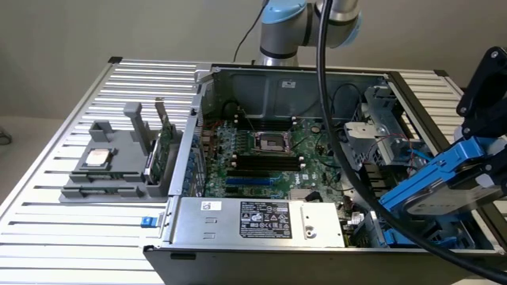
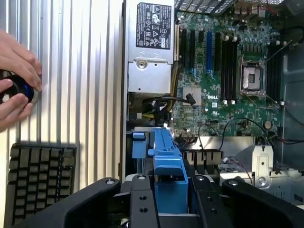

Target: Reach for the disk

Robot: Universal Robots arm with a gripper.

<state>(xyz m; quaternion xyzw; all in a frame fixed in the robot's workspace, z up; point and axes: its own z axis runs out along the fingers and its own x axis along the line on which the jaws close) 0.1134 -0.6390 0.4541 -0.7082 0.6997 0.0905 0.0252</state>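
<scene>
— Where do we find the disk [image 1: 431, 181]?
— In the exterior view it sits at about four o'clock from the motherboard [image 1: 269, 166], tilted over the drive-bay side of the case [image 1: 262, 89], blue rails uppermost.
— And our gripper [image 2: 170, 192]?
— Nearly closed. In the wrist view we see its black fingers [image 2: 142, 202] pressed to either side of the disk's blue rail, holding it.
— Anything else?
— At nine o'clock from the case, a grey tray [image 1: 103, 178] carries a small chip [image 1: 97, 157].

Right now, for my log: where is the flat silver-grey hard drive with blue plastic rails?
The hard drive is tilted at the exterior view's right, over the open grey computer case's corner, at the black gripper.
</scene>
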